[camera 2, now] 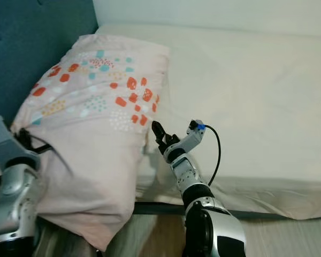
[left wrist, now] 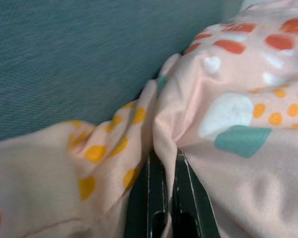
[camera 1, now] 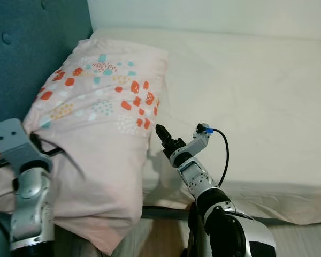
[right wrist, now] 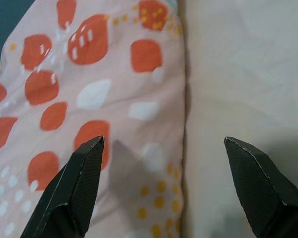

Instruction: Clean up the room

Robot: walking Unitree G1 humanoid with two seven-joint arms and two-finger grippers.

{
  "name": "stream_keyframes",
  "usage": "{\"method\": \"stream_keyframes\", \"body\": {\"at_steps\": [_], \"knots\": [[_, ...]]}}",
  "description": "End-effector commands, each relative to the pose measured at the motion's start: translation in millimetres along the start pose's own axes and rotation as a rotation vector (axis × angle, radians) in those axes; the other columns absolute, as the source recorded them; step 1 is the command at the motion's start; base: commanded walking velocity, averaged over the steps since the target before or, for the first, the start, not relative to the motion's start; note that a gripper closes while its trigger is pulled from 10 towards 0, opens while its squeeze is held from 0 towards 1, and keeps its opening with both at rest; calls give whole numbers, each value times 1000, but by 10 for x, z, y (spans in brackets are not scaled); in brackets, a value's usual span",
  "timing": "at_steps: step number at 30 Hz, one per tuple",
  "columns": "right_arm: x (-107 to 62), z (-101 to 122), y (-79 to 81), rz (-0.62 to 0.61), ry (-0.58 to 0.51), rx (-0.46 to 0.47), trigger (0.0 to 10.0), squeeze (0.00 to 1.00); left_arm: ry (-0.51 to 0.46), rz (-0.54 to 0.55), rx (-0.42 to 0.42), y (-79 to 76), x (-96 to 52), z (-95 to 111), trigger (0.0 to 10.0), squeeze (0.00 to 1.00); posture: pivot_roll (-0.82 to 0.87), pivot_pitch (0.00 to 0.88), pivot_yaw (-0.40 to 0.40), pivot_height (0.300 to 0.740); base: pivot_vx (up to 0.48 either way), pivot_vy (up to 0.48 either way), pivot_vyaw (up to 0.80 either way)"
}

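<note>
Left gripper [left wrist: 170,198] fingers pinching one pillow [camera 1: 104,112], right gripper [right wrist: 166,163] fingers wide, one bed [camera 1: 257,91]

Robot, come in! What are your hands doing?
Left gripper shut on pillow, by headboard. Right gripper open, at pillow's edge over bed. Nothing blocking.

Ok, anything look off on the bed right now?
Yes: the pink patterned pillow lies askew, its near end sagging off the mattress edge. The left gripper pinches a fold of it by the teal headboard; the right gripper hovers open at its side.
</note>
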State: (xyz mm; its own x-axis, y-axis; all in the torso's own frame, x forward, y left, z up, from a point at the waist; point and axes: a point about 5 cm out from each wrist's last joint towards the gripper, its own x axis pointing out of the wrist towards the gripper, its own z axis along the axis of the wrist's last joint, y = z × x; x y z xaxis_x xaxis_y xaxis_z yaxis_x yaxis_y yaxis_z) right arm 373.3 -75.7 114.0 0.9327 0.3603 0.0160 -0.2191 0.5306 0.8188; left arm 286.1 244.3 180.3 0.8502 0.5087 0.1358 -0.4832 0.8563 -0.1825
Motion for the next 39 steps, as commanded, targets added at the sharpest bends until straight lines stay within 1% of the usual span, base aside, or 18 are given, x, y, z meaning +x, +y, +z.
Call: {"method": "stream_keyframes", "body": {"at_steps": [1,2,3,6,7,13,15,17,22,26,28,29,30,31,34,35,36,39], "knots": [[-26,-41,-36,-12,15,-3,10000,0,43,-25,-7,-58,-33,-95,118,0,211,180,-49,445,0,0,0],[-28,-43,-39,-13,16,-4,10000,0,33,-46,2,-103,-36,-80,4000,0,205,177,-45,445,0,0,0],[-31,-46,-43,-13,17,-6,10000,0,22,-67,17,-139,-36,-57,6471,424,205,177,-45,445,0,0,0],[-34,-47,-46,-14,17,-8,10000,0,14,-79,26,-159,-34,-43,6471,424,205,177,-45,445,0,0,0],[-36,-47,-50,-14,18,-9,10000,0,7,-93,37,-172,-22,-21,10000,1000,202,173,-43,445,0,0,0],[-38,-35,-59,-18,18,-18,10000,0,-85,-212,118,-258,82,173,10000,1000,201,160,-45,445,0,0,0],[-38,-14,-64,-20,19,-39,10000,0,-185,-399,214,-392,152,388,10000,1000,198,148,-46,445,0,0,0],[-38,-6,-66,-20,20,-49,10000,0,-208,-466,244,-437,163,444,10000,1000,198,148,-46,445,0,0,0],[-62,36,-126,-49,29,-113,10000,0,-187,-867,287,-626,97,567,10000,1000,188,123,-48,445,0,0,0],[-79,44,-157,-62,34,-135,10000,0,-175,-1022,302,-680,5,590,10000,1000,177,111,-46,445,0,0,0],[-99,56,-191,-72,37,-155,10000,0,-166,-1215,397,-700,-139,593,10000,1000,167,104,-44,445,0,0,0],[-99,56,-191,-72,37,-155,10000,0,-166,-1215,397,-700,-139,593,10000,1000,167,104,-44,445,0,0,0],[-113,67,-215,-78,39,-167,10000,0,-151,-1314,559,-675,-188,538,10000,1000,163,97,-47,445,0,0,0],[-124,71,-232,-82,43,-179,10000,0,-124,-1373,648,-637,-202,502,10000,616,161,95,-47,445,0,0,0],[-132,73,-244,-85,46,-188,10000,0,-102,-1414,705,-606,-213,478,10000,616,161,95,-47,445,0,0,0],[-147,78,-268,-90,50,-198,10000,0,-50,-1468,802,-536,-226,435,10000,125,158,91,-47,445,0,0,0],[-167,90,-299,-96,55,-210,10000,0,44,-1550,928,-411,-260,357,10000,0,152,80,-48,445,0,0,0],[-212,133,-370,-112,59,-238,10000,0,278,-1751,1046,-177,-440,209,10000,0,152,75,-45,445,0,0,0]]}}
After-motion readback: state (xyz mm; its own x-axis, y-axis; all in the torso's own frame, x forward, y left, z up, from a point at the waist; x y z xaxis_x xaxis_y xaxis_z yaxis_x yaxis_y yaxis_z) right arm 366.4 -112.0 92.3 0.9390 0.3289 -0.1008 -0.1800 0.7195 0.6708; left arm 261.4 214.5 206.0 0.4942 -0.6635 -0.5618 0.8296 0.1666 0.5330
